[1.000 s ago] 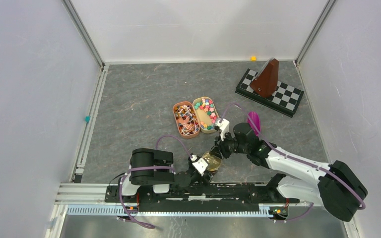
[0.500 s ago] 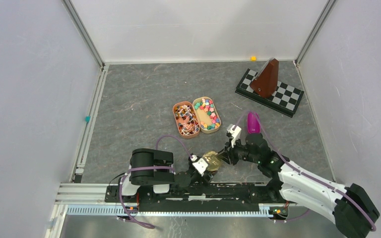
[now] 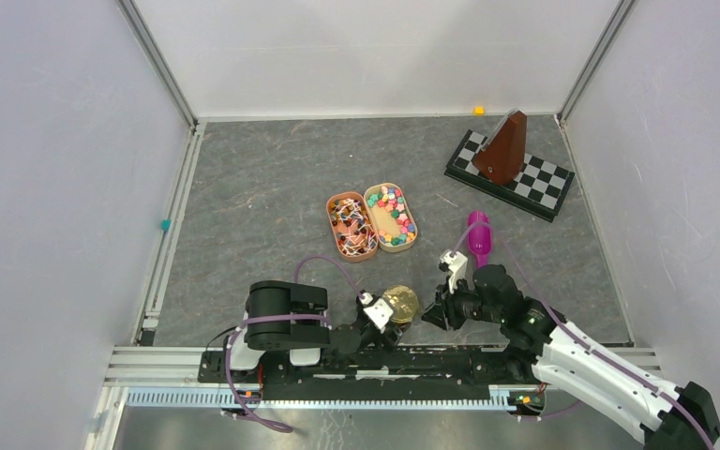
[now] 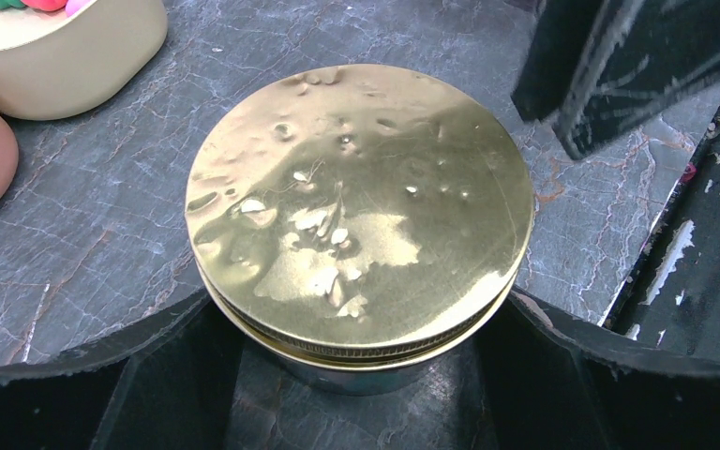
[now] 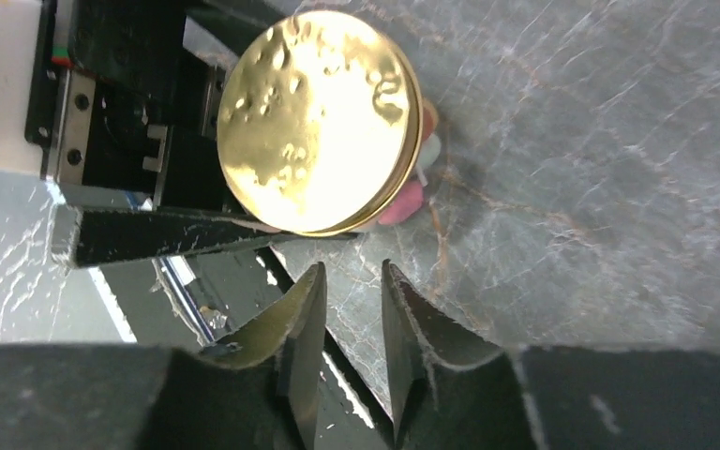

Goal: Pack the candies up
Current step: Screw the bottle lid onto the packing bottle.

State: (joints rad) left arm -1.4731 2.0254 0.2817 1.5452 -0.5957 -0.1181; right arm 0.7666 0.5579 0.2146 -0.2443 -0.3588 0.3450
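The candies (image 3: pixel 391 212), tiny bright mixed-colour pieces, partly fill the cream oval tray (image 3: pixel 407 242). A small jar with a gold lid (image 3: pixel 400 302) stands near the table's front edge. A few pink and pale candies (image 5: pixel 403 202) show through its side under the gold lid (image 5: pixel 319 122). My left gripper (image 3: pixel 387 316) is shut on the jar, its jaws against both sides below the lid (image 4: pixel 361 206). My right gripper (image 3: pixel 430 316) hovers just right of the jar. Its fingers (image 5: pixel 307 309) stand a narrow gap apart and hold nothing.
An orange-brown oval tray (image 3: pixel 336 208) of small lollipops with white sticks sits left of the cream one. A purple scoop (image 3: pixel 479 237) lies to the right of the trays. A brown metronome (image 3: pixel 504 148) stands on a chequered board (image 3: pixel 544 192) at the back right.
My right arm has drawn back from above the gold lid toward the near right, and the purple scoop now shows more fully. The left gripper and the jar have not moved.
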